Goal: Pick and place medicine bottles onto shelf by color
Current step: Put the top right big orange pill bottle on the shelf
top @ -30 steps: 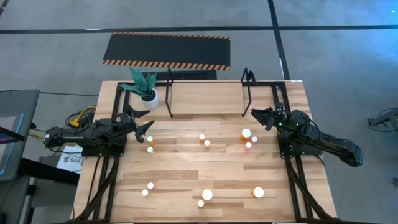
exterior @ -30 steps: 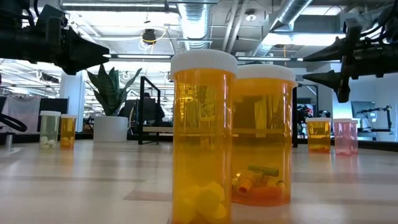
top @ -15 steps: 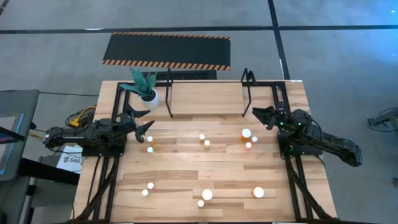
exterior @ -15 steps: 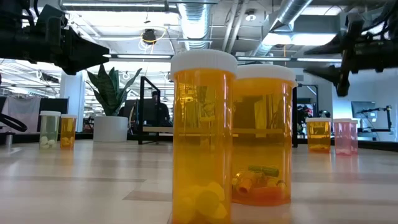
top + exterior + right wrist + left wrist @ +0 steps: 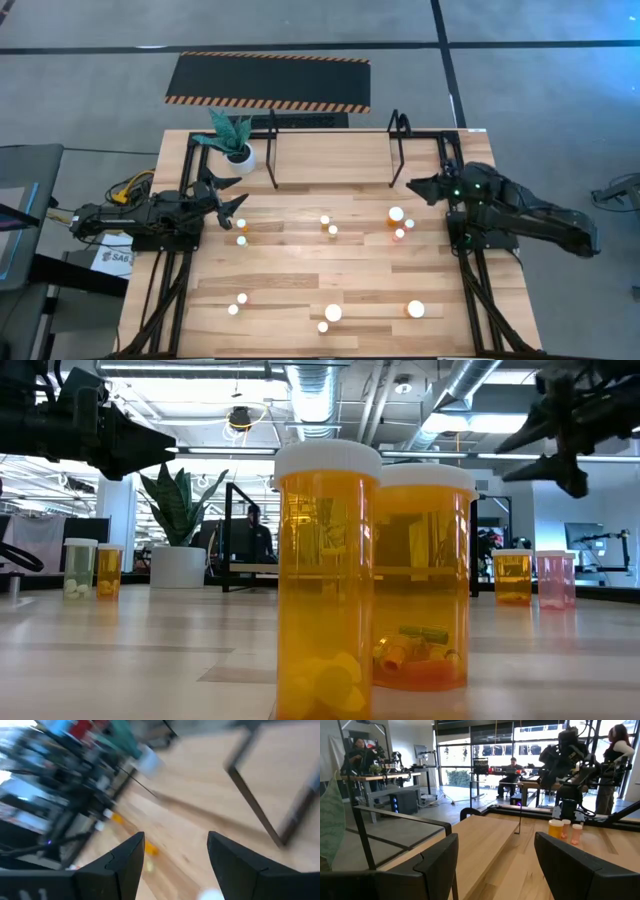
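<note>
- The medicine bottles (image 5: 397, 214) stand upright and scattered on the counter (image 5: 300, 270): three at the right, two in the middle, two at the left, five along the near edge.
- The shelf (image 5: 333, 150) at the far edge holds no bottles.
- The right gripper (image 5: 418, 186), fingers spread and empty, hovers above the counter just beyond the right-hand cluster; that cluster lies nearest it, toward the counter's middle.
- The left gripper (image 5: 232, 201), spread and empty, waits by the left pair (image 5: 241, 225).
</note>
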### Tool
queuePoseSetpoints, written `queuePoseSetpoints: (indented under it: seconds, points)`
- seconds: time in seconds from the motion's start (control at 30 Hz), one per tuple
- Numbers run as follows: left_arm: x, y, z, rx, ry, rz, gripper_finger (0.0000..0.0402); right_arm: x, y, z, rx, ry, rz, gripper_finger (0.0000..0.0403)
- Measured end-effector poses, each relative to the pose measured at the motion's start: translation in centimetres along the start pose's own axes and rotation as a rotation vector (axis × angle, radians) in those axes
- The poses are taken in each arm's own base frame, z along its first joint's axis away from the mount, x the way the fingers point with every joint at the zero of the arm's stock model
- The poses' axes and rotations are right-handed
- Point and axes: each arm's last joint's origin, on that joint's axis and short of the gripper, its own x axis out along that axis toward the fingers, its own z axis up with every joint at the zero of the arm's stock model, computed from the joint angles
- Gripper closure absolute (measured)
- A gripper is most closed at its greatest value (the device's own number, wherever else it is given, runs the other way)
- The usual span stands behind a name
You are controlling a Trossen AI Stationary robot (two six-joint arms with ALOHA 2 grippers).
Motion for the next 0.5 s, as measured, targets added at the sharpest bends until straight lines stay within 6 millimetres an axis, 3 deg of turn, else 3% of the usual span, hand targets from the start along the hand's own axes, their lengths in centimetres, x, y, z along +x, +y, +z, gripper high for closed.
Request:
queuePoseSetpoints:
  seconds: [0.27, 0.5]
  points:
    - [0.0, 0.0, 0.0, 0.0, 0.0, 0.001, 0.0152, 1.8, 0.4, -0.2, 0.136, 0.252, -0.262, 0.0162]
    - [0.0, 0.0, 0.0, 0.0, 0.0, 0.0, 0.0152, 4.0, 1.8, -1.1, 0.139, 0.402, -0.334, 0.0162]
